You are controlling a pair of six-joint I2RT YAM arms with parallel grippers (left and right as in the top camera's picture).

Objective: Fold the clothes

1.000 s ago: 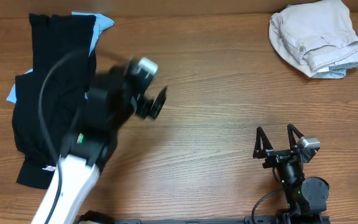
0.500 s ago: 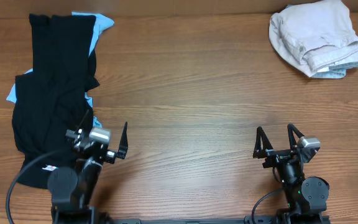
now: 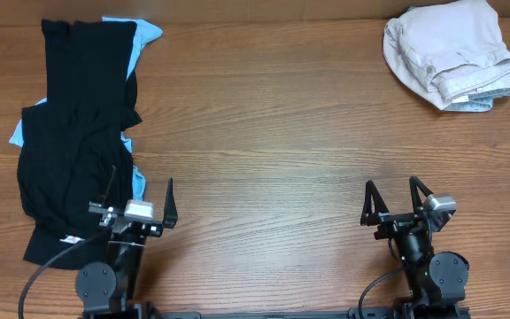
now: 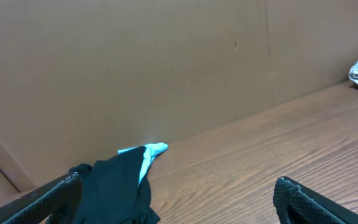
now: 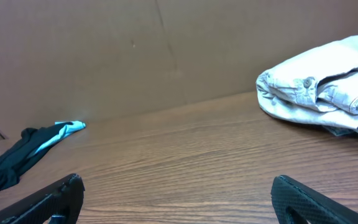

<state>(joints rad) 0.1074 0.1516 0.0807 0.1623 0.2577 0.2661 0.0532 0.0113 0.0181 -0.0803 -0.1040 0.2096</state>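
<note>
A black garment point(image 3: 73, 124) lies spread at the table's left, over a light blue one point(image 3: 147, 34) that peeks out at its edges. It also shows in the left wrist view point(image 4: 114, 186) and far left in the right wrist view point(image 5: 11, 163). A folded pale grey garment point(image 3: 450, 53) sits at the far right corner, also in the right wrist view point(image 5: 322, 93). My left gripper point(image 3: 140, 197) is open and empty at the front left, beside the black garment's lower edge. My right gripper point(image 3: 395, 197) is open and empty at the front right.
The wooden table point(image 3: 282, 133) stretches between the two piles. A brown cardboard wall point(image 4: 166, 62) stands behind the table's far edge. A white label point(image 3: 67, 239) shows on the black garment's lower corner.
My left arm has pulled back from over the black garment to its low spot at the front left, gripper open. The right arm has not moved.
</note>
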